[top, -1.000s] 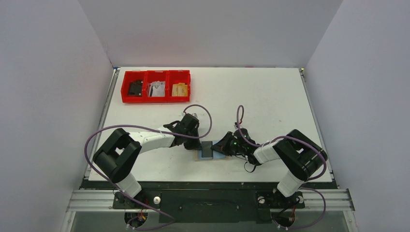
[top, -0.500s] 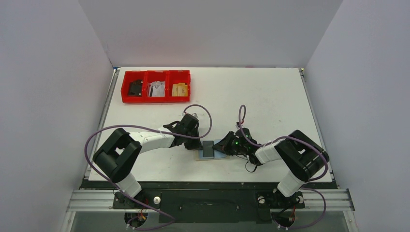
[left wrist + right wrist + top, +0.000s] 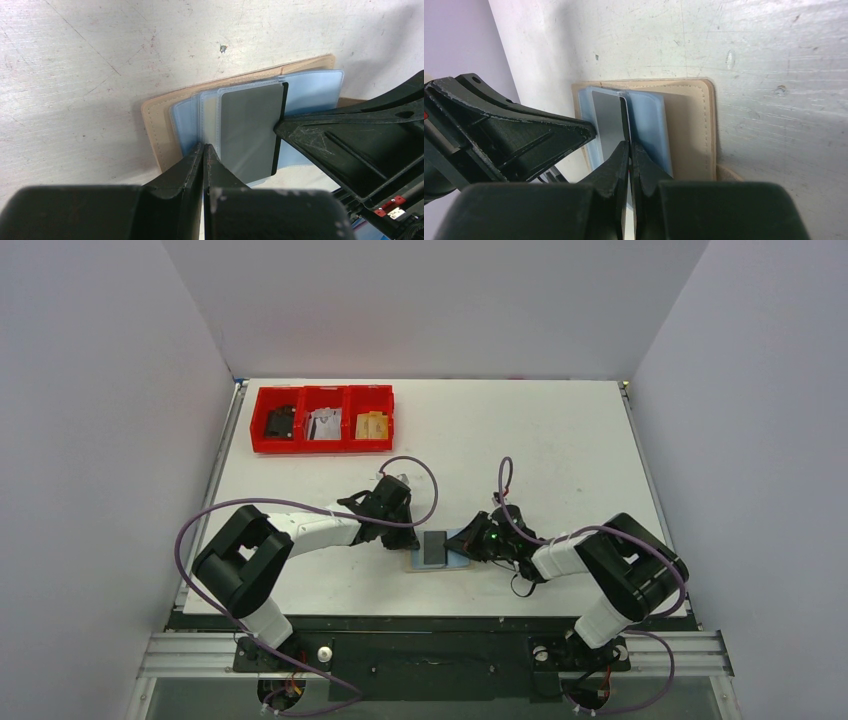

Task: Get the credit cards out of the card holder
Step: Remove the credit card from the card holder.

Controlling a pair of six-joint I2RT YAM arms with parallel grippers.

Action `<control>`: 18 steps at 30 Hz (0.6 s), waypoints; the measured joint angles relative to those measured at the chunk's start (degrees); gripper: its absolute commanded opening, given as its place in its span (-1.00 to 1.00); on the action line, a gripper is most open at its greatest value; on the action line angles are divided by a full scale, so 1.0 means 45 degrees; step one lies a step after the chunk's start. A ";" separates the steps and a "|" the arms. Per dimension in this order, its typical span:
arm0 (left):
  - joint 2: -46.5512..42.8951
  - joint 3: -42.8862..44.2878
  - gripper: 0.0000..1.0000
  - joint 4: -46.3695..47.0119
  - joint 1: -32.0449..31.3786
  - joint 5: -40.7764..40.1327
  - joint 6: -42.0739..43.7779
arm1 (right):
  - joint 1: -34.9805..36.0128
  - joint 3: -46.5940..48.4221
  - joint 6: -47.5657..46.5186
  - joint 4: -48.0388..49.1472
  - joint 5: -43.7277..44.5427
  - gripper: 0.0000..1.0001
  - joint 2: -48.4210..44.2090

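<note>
The tan card holder lies flat near the table's front edge, between the two arms. Pale blue-grey pockets lie across it, and a dark card lies on top, tilted up along one side. My left gripper is shut, its tips resting on the pale pockets near their left edge, beside the holder's tan border. My right gripper is shut on the dark card's edge, above the holder. From above, the left gripper and right gripper flank the dark card.
A red three-compartment tray stands at the back left, with a dark item, a white item and a yellowish block in it. Purple cables loop above both wrists. The table's front edge runs just in front of the holder, close to the arm bases.
The dark card has slid a little to the right with my right gripper, and the right arm's elbow has swung outward. My left gripper has stayed on the holder.
</note>
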 measured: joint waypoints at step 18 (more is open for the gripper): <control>0.0000 -0.0005 -1.00 0.0005 0.0019 0.0034 -0.0005 | -0.0301 -0.0058 -0.0704 -0.1035 0.0228 -1.00 -0.0699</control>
